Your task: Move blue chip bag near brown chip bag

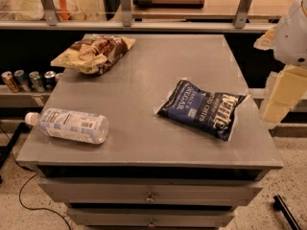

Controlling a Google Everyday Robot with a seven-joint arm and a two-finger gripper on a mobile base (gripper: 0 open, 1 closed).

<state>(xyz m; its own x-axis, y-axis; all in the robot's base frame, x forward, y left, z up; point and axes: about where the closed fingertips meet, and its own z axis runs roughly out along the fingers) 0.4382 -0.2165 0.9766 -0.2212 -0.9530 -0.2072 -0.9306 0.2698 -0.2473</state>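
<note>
The blue chip bag (201,108) lies right of centre on the grey table (144,145), well apart from the far-left brown chip bag (93,53), while the gripper (280,94) hangs beyond the right edge, fully open.

We find dim, warm overhead light; the pale end effector (280,99), just right of the grey metal bench (144,143), shows brightest, with soft sheen and faint shadows to its left.

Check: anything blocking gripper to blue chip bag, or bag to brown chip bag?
Nothing visible. Gripper hangs just right of the blue chip bag; bare tabletop runs to the brown chip bag. Water bottle lies front-left, off that line.
</note>
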